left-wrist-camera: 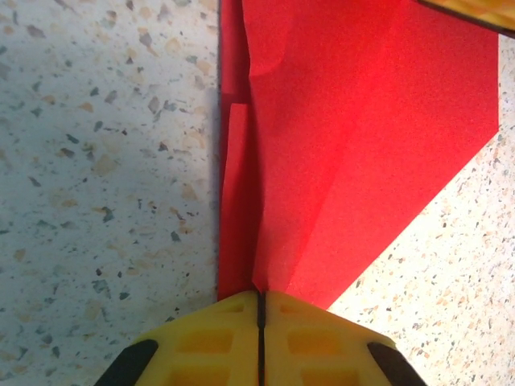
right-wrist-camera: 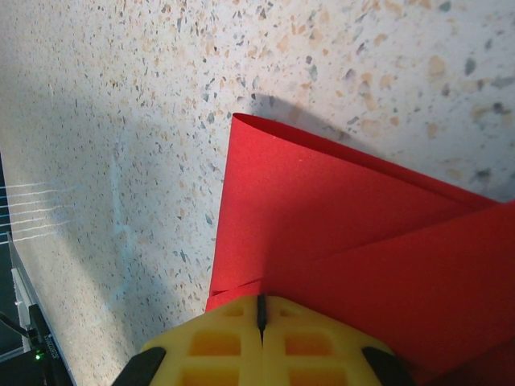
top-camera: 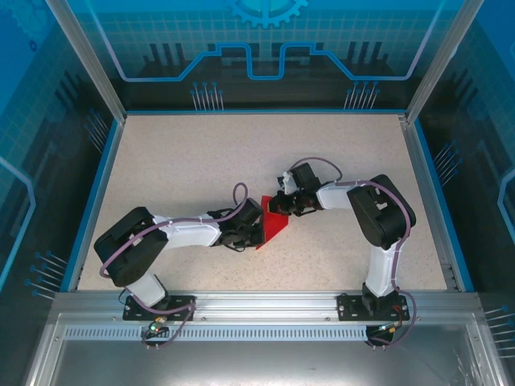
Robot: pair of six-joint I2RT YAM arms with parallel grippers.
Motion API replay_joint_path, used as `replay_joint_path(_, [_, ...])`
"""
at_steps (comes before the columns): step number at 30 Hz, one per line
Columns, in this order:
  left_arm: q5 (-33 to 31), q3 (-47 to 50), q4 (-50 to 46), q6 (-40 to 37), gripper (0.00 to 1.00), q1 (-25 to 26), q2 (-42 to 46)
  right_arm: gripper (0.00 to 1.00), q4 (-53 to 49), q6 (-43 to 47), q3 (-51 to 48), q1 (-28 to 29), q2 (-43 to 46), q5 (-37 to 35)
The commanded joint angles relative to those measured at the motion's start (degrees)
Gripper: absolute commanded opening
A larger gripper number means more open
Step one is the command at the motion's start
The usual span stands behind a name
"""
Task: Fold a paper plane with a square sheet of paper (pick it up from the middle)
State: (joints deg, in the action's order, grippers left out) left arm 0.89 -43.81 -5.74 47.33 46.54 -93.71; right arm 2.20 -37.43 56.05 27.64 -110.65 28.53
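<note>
Resting near the middle of the bench (top-camera: 177, 161), the creased red sheet of paper (top-camera: 272, 225) sat between both arms. The left end effector (left-wrist-camera: 260, 296) was clamped together on its folded ridge, and the right end effector (right-wrist-camera: 261, 299) was pinched on the opposite edge.
</note>
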Motion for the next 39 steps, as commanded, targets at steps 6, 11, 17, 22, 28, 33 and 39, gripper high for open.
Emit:
replay_joint_path(6, [2.39, -0.98, -0.73, -1.52, 0.06, -1.49, -1.47, 0.03, -2.37, 1.0, 0.8, -0.85, -1.81, -0.23])
replay_joint_path(11, [4.92, 1.32, 1.81, -0.46, 0.05, -2.81, -1.25, 0.03, -3.64, 1.73, 1.41, -0.87, -0.52, -0.88])
replay_joint_path(17, [6.99, 2.95, 3.56, -0.05, 0.03, -4.04, -1.08, 0.04, -3.68, 2.14, 0.99, -0.75, 3.2, -0.34])
replay_joint_path(22, [8.72, 4.33, 5.62, 0.24, 0.02, -5.15, -1.71, 0.09, -3.61, 2.45, -0.16, 0.25, 7.06, 0.12])
replay_joint_path(28, [10.19, 5.57, 7.81, 0.58, 0.02, -6.15, -2.36, 0.11, -3.52, 2.44, -2.93, 1.92, 9.42, -0.19])
replay_joint_path(33, [11.47, 6.68, 9.49, 1.18, 0.01, -7.0, -2.57, 0.1, -2.29, 2.1, -4.8, 3.24, 9.0, -0.38])
replay_joint_path(39, [12.38, 7.15, 10.34, 1.77, 0.01, -7.49, -2.88, 0.1, -0.29, 1.84, -4.12, 4.61, 5.79, -0.14])
